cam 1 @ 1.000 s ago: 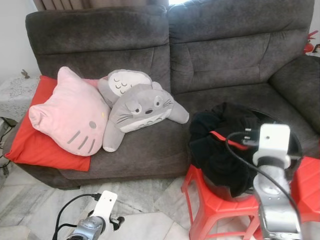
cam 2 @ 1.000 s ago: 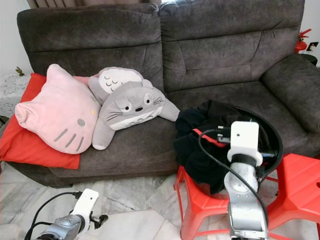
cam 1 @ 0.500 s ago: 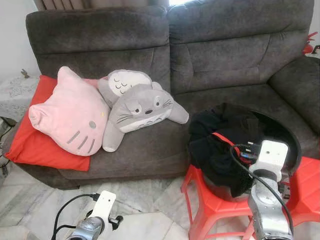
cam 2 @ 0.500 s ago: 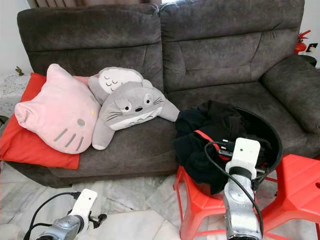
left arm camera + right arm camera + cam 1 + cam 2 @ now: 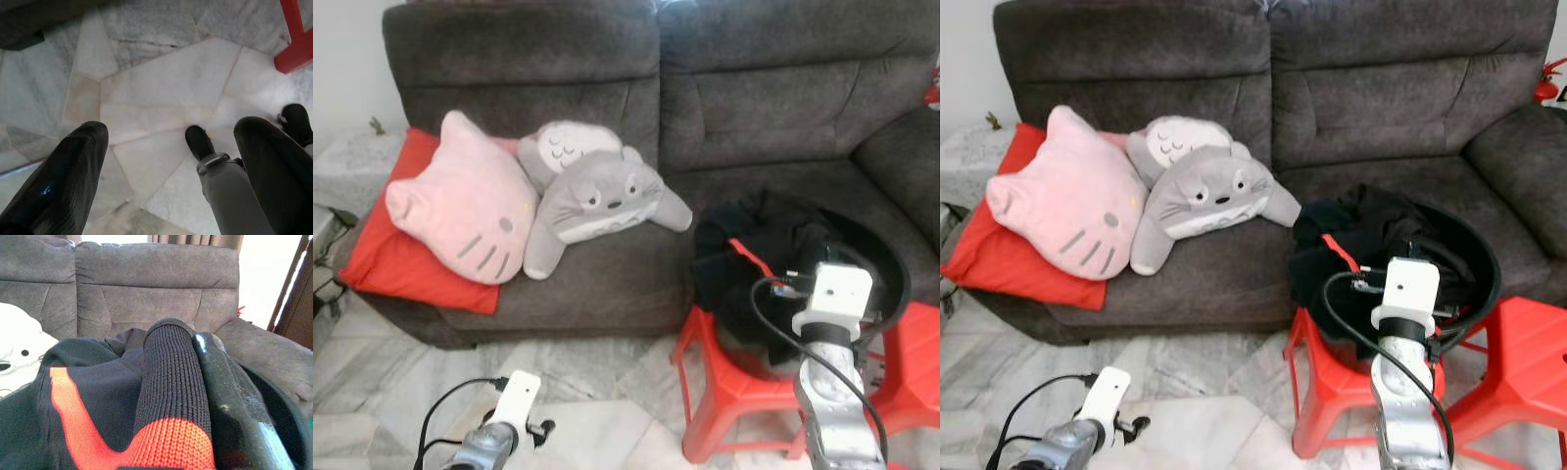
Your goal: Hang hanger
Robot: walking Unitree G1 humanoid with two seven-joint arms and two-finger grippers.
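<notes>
The black basket [image 5: 1491, 266] stands on a red stool [image 5: 1330, 384] at 4 o'clock, before the grey sofa [image 5: 1381, 108], and black clothes [image 5: 1351, 230] with a red stripe fill it. The right gripper [image 5: 215, 367] is over these clothes, beside a ribbed cuff [image 5: 171, 377]; whether it grips I cannot tell. A hanger I cannot make out among them. The left gripper [image 5: 173, 132] hangs at 7 o'clock above the marble floor [image 5: 161, 83], fingers wide apart, holding nothing.

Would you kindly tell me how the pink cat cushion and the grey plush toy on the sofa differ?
The pink cat cushion is pink and rounded with two ears; the grey plush toy is grey with a pale belly and outstretched limbs. The cushion leans on a red pillow; the toy lies against another grey plush. Both rest on the sofa.
</notes>
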